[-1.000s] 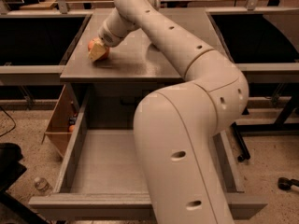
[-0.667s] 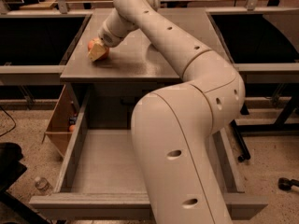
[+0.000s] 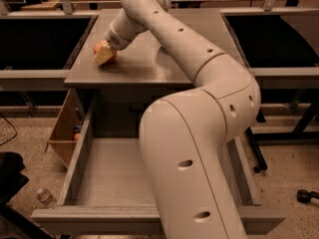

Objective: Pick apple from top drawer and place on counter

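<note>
The apple is a small red-orange fruit resting on the left part of the grey counter. My gripper is down at the counter, right over the apple and covering most of it. The apple shows at the gripper's left and lower right edges. The top drawer is pulled wide open below the counter. Its visible grey floor holds nothing, and my arm hides the right part of it.
Dark recessed bays flank the counter on both sides. A wooden box stands on the floor left of the drawer, with a plastic bottle near the drawer's front left corner. A black chair base is at the right.
The gripper stays at the apple on the counter. Only the near part of the arm has shifted slightly in view.
</note>
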